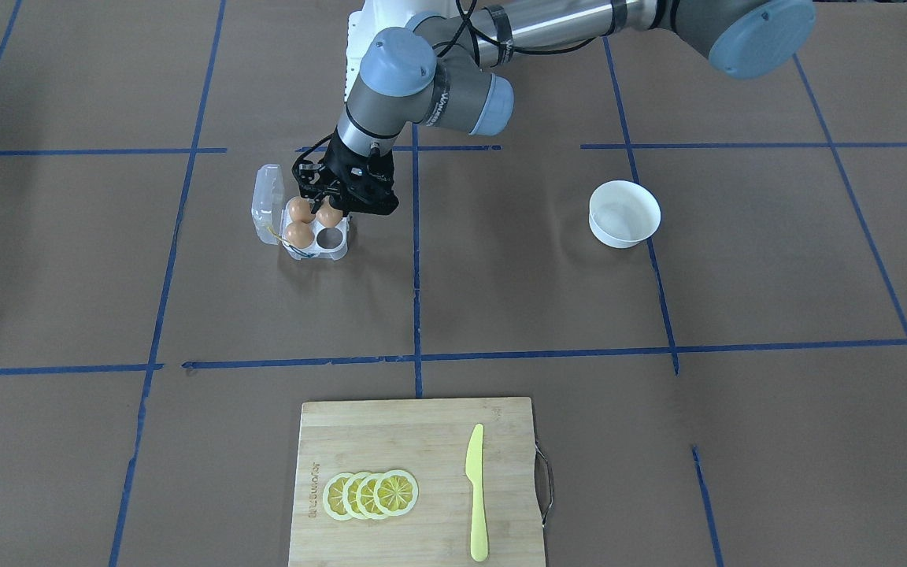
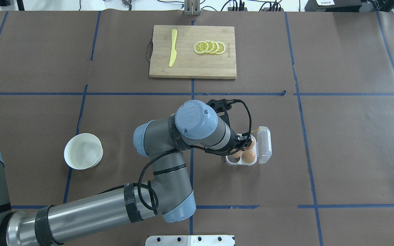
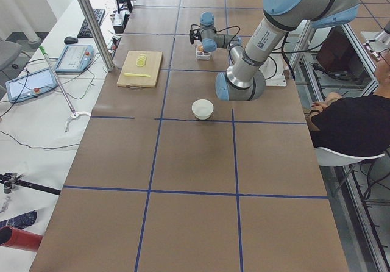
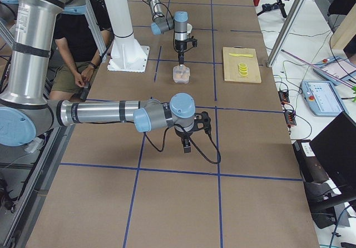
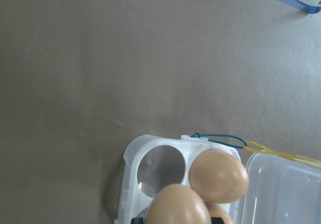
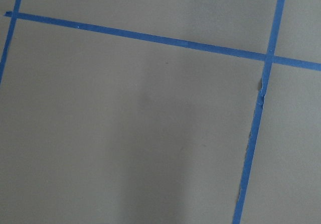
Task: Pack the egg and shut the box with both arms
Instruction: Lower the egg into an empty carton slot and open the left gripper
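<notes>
The clear egg box (image 1: 321,253) stands open, its lid (image 1: 267,201) tipped up on the far side from my left arm. Two tan eggs (image 1: 298,234) sit in its cells, and one cell (image 1: 331,238) is empty. My left gripper (image 1: 328,206) is shut on a third egg (image 1: 328,214) and holds it low over the box. In the left wrist view this egg (image 5: 178,206) shows close up, beside a seated egg (image 5: 219,175) and the yellow cord (image 5: 281,154). My right gripper (image 4: 186,145) hangs over bare table, far from the box; it is open.
A white bowl (image 1: 624,213) stands apart from the box, on my left side. A wooden cutting board (image 1: 390,441) with lemon slices (image 1: 371,494) and a yellow knife (image 1: 475,492) lies at the table's far edge. Blue tape lines cross the brown table.
</notes>
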Motion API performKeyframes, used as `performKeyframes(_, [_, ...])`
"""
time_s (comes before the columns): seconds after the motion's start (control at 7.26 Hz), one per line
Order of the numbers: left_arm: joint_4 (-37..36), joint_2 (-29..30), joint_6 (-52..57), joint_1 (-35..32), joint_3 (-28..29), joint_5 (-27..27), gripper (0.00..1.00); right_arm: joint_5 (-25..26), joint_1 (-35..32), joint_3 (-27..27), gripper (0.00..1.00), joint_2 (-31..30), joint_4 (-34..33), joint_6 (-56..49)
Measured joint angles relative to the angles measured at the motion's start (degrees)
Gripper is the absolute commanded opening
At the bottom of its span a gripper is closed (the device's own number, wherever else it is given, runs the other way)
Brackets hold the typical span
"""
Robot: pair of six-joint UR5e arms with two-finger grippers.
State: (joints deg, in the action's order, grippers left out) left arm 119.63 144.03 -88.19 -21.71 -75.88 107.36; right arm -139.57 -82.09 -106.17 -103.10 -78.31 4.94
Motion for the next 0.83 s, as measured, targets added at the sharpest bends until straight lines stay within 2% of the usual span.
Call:
performKeyframes(0.14, [0.05, 0.01, 0.07, 0.05, 0.02, -0.03, 0.93, 0.00, 0.00, 0.00, 1.00, 0.00, 0.00, 0.00])
performKeyframes(0.28, [0.06, 0.02, 0.23, 0.07, 0.03, -0.04, 1.00, 0.00, 0.04, 0.00, 1.00, 0.00, 0.00, 0.02])
performKeyframes(0.83, [-0.37, -0.18, 0.65, -0.62, -0.81, 0.08, 1.00, -0.02, 0.31, -0.07, 1.00, 0.11, 0.00, 0.09])
